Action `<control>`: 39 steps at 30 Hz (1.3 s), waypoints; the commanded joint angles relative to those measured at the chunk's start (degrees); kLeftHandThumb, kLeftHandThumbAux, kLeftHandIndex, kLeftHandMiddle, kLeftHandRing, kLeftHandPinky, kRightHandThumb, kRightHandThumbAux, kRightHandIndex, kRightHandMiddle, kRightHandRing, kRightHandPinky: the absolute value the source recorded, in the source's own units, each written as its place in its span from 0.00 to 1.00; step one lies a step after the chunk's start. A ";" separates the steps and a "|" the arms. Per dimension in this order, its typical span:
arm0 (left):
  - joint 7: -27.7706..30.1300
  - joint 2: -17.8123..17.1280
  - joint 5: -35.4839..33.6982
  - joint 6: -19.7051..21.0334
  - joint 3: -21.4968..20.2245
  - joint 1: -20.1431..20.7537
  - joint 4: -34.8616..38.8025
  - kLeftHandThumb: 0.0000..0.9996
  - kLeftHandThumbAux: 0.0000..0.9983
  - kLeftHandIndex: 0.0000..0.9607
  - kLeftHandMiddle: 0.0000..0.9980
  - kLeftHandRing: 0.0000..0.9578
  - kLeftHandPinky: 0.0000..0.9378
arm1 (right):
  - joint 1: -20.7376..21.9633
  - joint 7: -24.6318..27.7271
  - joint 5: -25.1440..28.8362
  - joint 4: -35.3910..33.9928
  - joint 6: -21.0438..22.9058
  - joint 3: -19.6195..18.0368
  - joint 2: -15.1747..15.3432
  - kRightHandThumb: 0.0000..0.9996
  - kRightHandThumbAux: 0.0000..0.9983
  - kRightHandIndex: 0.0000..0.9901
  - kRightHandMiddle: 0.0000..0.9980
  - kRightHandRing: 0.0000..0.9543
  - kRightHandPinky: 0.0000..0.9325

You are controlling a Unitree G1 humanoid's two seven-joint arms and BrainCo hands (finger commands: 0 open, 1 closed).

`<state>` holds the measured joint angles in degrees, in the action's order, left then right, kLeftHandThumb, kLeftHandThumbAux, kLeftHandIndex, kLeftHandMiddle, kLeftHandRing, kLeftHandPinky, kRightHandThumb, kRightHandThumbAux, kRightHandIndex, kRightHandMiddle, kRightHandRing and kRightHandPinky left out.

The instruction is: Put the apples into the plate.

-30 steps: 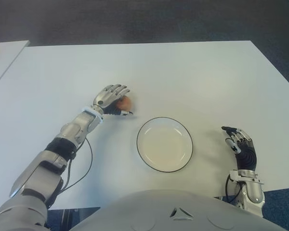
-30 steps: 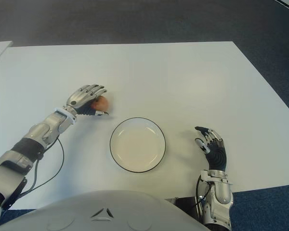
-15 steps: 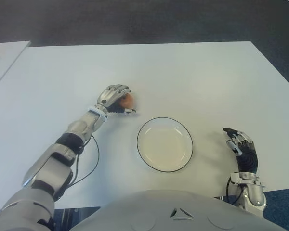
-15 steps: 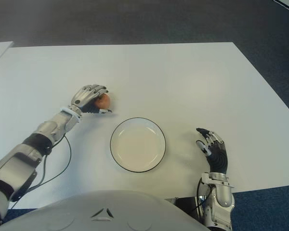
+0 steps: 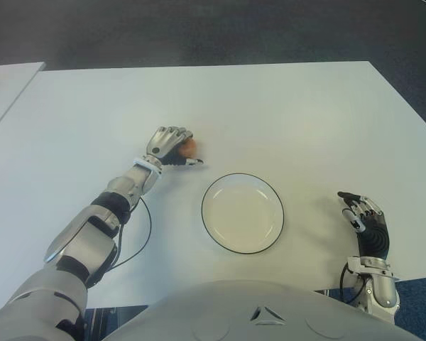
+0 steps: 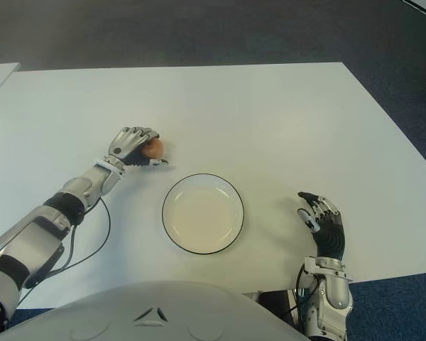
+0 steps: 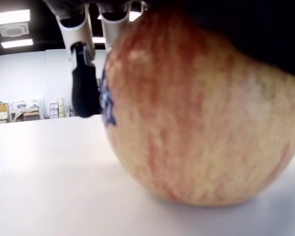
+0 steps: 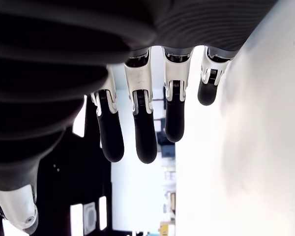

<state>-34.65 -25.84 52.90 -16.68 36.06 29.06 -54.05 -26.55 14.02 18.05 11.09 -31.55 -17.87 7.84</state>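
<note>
A red-yellow apple [image 5: 189, 146] sits on the white table [image 5: 291, 114], just beyond and to the left of the white plate [image 5: 243, 213] with a dark rim. My left hand [image 5: 169, 144] covers the apple from the left, fingers curled over its top and thumb by its near side. The left wrist view shows the apple [image 7: 196, 113] large, resting on the table, with fingertips [image 7: 83, 78] wrapped round behind it. The plate holds nothing. My right hand [image 5: 366, 219] shows to the right of the plate near the table's front edge, fingers [image 8: 137, 123] relaxed and holding nothing.
A second white table [image 5: 3, 89] shows at the far left edge. A black cable [image 5: 140, 234] loops on the table beside my left forearm. Dark carpet lies beyond the far edge.
My left hand's fingers have curled tighter over the apple, and its forearm has swung nearer the plate side. The right hand has drawn back toward the front edge and slightly right.
</note>
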 commanded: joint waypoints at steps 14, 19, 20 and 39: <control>6.16 1.05 -1.97 -0.81 2.85 -4.05 -2.71 0.74 0.70 0.46 0.82 0.86 0.86 | 0.63 -0.75 0.94 3.02 5.97 -1.33 -1.35 0.19 0.71 0.42 0.43 0.32 0.17; 5.14 0.72 -1.46 -1.04 3.49 -3.83 -2.75 0.74 0.70 0.46 0.82 0.86 0.86 | 0.91 -1.12 0.99 2.81 6.63 -1.63 -1.56 0.19 0.73 0.42 0.44 0.33 0.16; 4.89 0.63 -1.23 -1.04 3.72 -3.72 -2.79 0.74 0.70 0.46 0.82 0.86 0.86 | 1.04 -1.20 1.03 2.79 6.72 -1.72 -1.63 0.19 0.73 0.42 0.44 0.33 0.16; 5.23 0.36 -2.75 -1.65 3.11 -3.07 -2.88 0.74 0.70 0.46 0.82 0.86 0.84 | 1.62 -0.63 1.34 2.28 8.44 -1.97 -1.81 0.23 0.71 0.41 0.42 0.32 0.13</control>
<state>-33.65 -26.30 49.11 -17.85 37.09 29.39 -54.28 -24.23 13.28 18.68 10.82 -26.37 -20.45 7.72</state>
